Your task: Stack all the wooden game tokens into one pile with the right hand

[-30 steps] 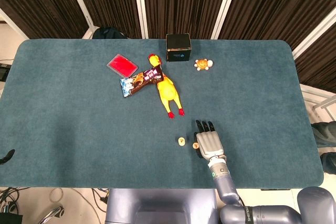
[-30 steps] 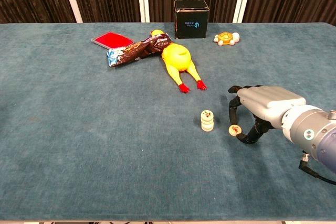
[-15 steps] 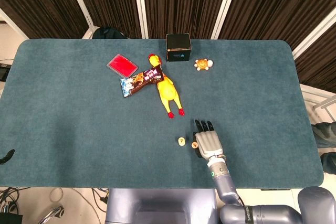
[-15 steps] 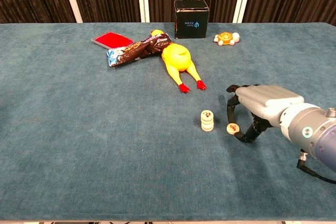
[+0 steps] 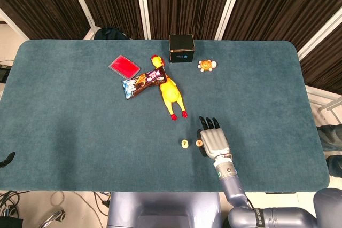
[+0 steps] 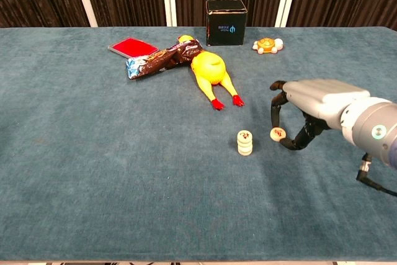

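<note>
Since the earlier frames, the right hand (image 6: 310, 111) was found to have been raised clear of the worktop (image 6: 93, 172) with a single wooden token (image 6: 277, 133) carried up with it; the token had sat lower, close to the cloth, and was now seen level with the top of the pile. Nothing else was observed to have shifted.

From left to right, the following was recorded. A red flat case (image 5: 124, 66), a snack wrapper (image 5: 141, 82) and a yellow rubber chicken (image 5: 169, 93) were lying at the far middle of the worktop, with a black box (image 5: 181, 48) and a small toy turtle (image 5: 206, 66) behind them. None of these was part of the task.

The token pile (image 6: 245, 143) was standing upright nearer the front edge, several tokens high and neatly aligned. Just to its right, apart from it and not yet over it, the carried token was pinched between the thumb and a fingertip of the right hand, printed face up. Of the left hand, only a black fingertip was seen, at the left edge of the head view.

No other loose tokens were visible on the cloth. It was therefore judged that the task was nearly complete: the held token remained to be moved leftward over the pile, lowered squarely and released.
</note>
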Motion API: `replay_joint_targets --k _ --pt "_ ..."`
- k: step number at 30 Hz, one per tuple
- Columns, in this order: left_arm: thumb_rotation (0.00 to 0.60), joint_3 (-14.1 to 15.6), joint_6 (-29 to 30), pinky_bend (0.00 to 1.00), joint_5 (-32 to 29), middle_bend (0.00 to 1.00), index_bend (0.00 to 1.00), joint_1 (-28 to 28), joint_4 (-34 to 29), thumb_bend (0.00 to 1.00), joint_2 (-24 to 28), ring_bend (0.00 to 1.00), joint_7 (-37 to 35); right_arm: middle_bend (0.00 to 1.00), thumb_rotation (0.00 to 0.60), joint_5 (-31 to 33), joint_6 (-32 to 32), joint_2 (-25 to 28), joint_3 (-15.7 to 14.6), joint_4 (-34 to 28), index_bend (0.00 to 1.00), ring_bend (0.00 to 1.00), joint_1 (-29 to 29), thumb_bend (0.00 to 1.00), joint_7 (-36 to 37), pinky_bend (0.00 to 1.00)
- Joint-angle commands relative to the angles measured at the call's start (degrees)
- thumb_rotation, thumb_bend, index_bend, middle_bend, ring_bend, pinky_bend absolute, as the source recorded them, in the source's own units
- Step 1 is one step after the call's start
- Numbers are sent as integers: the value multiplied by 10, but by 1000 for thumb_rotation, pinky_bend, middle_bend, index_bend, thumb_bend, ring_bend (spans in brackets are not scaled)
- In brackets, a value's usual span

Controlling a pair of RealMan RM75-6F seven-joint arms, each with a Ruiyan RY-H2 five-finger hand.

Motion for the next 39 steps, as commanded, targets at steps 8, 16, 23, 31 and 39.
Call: replay_joint_targets --k 8,16,23,31,39 --pt "600 0 0 181 1 0 119 0 -1 187 0 0 -2 0 600 8 11 -13 15 -23 509 0 26 430 -32 0" --pt "600 0 0 182 2 0 119 0 -2 187 1 0 -5 0 600 20 15 -31 21 -21 509 0 42 430 -46 0" --pt "600 0 0 184 2 0 119 0 -2 187 2 0 -5 0 600 18 17 -39 15 -14 509 0 48 431 -46 0" --pt "600 0 -1 183 0 0 119 0 -2 187 2 0 -4 0 600 20 15 -51 14 -1 509 0 57 430 -49 0" --pt "600 -1 -1 184 0 0 119 0 -2 187 2 0 -6 0 600 31 12 -55 14 11 509 0 62 430 -50 0"
